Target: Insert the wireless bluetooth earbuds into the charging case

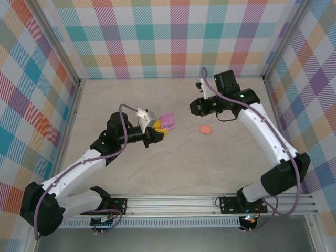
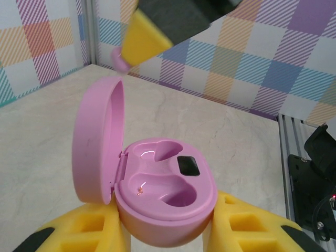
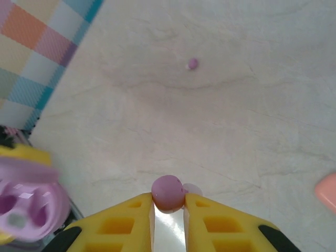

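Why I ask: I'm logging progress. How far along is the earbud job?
Done: the left hand grips the pink case, lid open, both sockets empty. In hand: the right hand pinches one purple earbud, not yet at the case. Left: seat that earbud, then the second purple earbud lying on the table. The salmon case sits on the table untouched.

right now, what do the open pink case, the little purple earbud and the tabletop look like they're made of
Charging case: looks like moulded plastic, smooth semi-gloss; light glints in its wells. Earbud: probably plastic too, smooth, soft sheen; too small to be sure. Tabletop: pale marble-veined pattern, matte; likely a laminate or print, cannot tell.
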Available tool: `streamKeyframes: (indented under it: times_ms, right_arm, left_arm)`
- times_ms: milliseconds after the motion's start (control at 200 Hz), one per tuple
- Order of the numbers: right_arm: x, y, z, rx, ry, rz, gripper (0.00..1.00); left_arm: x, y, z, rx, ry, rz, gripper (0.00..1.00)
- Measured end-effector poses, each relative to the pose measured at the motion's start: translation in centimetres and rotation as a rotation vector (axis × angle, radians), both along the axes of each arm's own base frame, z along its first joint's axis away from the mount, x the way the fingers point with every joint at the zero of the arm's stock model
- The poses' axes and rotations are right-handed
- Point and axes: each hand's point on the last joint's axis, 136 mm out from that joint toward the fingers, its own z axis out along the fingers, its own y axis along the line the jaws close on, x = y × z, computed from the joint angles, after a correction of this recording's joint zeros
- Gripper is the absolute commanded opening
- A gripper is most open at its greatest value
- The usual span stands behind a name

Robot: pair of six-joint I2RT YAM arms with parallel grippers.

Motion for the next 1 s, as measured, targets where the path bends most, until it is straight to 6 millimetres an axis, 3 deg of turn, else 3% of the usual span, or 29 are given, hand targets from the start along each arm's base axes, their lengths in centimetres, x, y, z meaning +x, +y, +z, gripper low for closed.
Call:
streamKeyframes:
  times_ms: [240,525,725,1005]
  right_arm:
    - [-4.9,1.2,3.0,0.096,-0.007,0.068,0.19]
    - [-8.3,4.2,3.9,0.140,0.016,0.215,0.19]
    - [-8.9,6.0,4.4,0.127,0.014,0.305,0.19]
    - [-8.8,6.5,3.5,0.078,0.059,0.362,0.19]
  left_arm:
    - [-0.2,-0.2,0.5,-0.008,-0.011,-0.018,0.14]
    - [-0.5,-0.3,0.9,-0.014,-0.019,-0.039,0.14]
    - [-0.8,-0.4,0.9,-0.010,-0.037,-0.061,0.13]
    - [-1.0,-0.5,1.0,-0.004,-0.060,-0.080,0.13]
